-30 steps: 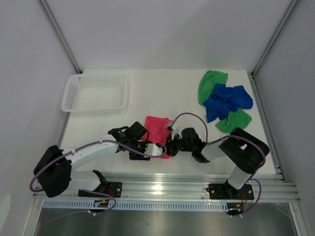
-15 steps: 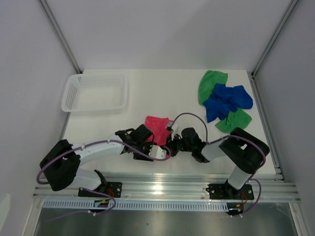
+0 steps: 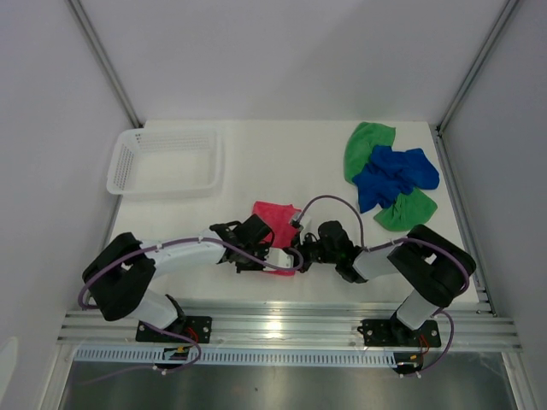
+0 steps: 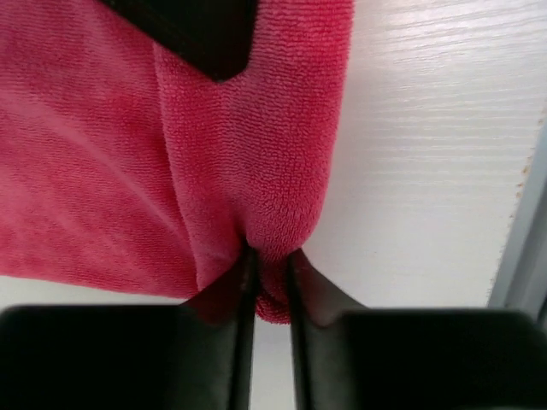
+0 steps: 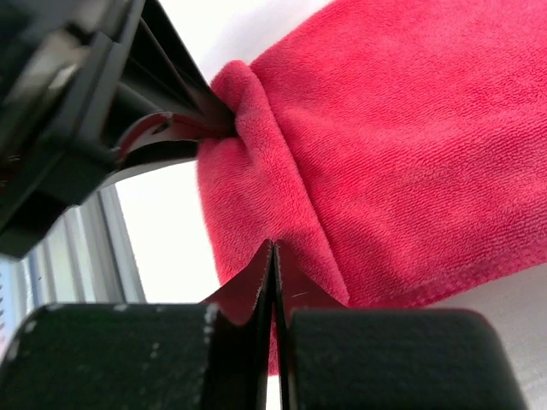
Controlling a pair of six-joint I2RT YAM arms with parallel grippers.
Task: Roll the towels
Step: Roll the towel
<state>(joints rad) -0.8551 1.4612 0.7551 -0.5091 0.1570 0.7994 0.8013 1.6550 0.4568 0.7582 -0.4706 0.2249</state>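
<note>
pink-red towel (image 3: 272,219) between the left arm's fingers

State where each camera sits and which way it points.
Top external: above and behind the robot, looking down at the table; both arms show.
Left wrist: on the left arm, facing the pink towel; its jaws pinch it.
Right wrist: on the right arm, facing the same towel; its jaws shut empty.
Wrist views share that towel.

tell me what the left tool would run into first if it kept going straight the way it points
The left tool pinches a fold of the pink towel, so more of that towel comes first. Just beyond, the table top seems to face it; depth is unclear.
</note>
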